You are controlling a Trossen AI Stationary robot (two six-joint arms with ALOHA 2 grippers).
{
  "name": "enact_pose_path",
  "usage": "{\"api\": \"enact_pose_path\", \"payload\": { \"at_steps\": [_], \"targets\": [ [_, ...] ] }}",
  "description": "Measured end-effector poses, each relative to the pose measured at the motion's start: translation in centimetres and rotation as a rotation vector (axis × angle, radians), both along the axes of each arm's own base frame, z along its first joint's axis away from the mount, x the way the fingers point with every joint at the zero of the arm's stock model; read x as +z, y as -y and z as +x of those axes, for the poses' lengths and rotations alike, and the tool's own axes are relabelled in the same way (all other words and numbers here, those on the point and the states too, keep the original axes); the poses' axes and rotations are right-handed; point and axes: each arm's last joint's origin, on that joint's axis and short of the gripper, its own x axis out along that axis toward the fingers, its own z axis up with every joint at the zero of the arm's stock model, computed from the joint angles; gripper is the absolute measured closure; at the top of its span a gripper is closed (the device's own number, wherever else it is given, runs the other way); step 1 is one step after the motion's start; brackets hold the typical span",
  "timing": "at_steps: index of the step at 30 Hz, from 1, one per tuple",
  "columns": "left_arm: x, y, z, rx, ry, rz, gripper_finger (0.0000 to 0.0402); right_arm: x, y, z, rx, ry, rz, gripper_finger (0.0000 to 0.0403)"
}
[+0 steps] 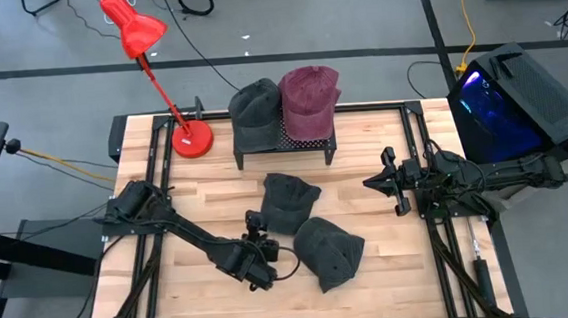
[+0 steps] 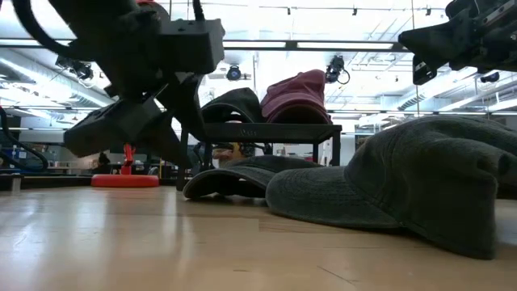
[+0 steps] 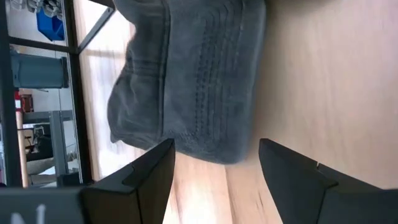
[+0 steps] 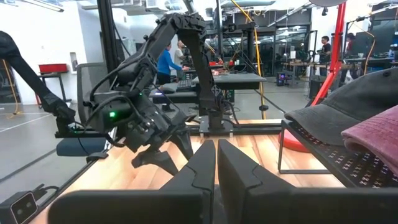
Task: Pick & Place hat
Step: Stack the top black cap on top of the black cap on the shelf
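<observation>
A dark grey cap [image 1: 329, 252] lies flat on the table near the front edge, its brim [image 3: 199, 93] pointing toward my left gripper [image 1: 281, 263]. That gripper hovers low and open just left of the cap [image 2: 404, 178], one finger on each side of the brim's edge [image 3: 214, 158], without touching it. A second dark cap [image 1: 287, 201] lies just behind the first. A grey hat [image 1: 253, 106] and a maroon hat [image 1: 310, 97] sit on a black mesh rack [image 1: 285, 151]. My right gripper [image 1: 374, 183] waits shut, raised at the table's right.
A red desk lamp [image 1: 137, 31] stands with its base [image 1: 193, 140] at the table's far left, beside the rack. A dark computer case with blue light [image 1: 510, 98] sits beyond the right edge. Bare wood shows at the near left [image 1: 183, 286].
</observation>
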Motion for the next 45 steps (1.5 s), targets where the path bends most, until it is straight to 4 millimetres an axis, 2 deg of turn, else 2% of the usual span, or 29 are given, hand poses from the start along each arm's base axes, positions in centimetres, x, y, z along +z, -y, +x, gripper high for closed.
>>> {"api": "enact_pose_path", "payload": {
  "at_steps": [12, 31, 36, 40, 45],
  "targets": [
    [-0.3, 0.3, 0.5, 0.039, 0.082, -0.029, 0.0163, 0.0, 0.0, 0.0, 0.000, 0.000, 0.000, 0.0380],
    [-4.2, 0.8, 1.8, -0.010, 0.068, 0.092, 0.0163, 0.0, 0.0, 0.0, 0.000, 0.001, 0.000, 0.0380],
    [-4.2, 0.7, 1.9, -0.001, 0.093, 0.113, 0.0164, 0.0, 0.0, 0.0, 0.000, 0.000, 0.000, 0.0380],
    [-4.2, 0.5, 2.0, 0.006, 0.097, 0.127, 0.0180, 0.0, 0.0, 0.0, 0.000, 0.000, 0.000, 0.0380],
    [-4.2, 0.5, 2.0, 0.002, 0.088, 0.114, 0.0235, 0.0, 0.0, 0.0, 0.000, 0.001, 0.000, 0.0380]
  ]
}}
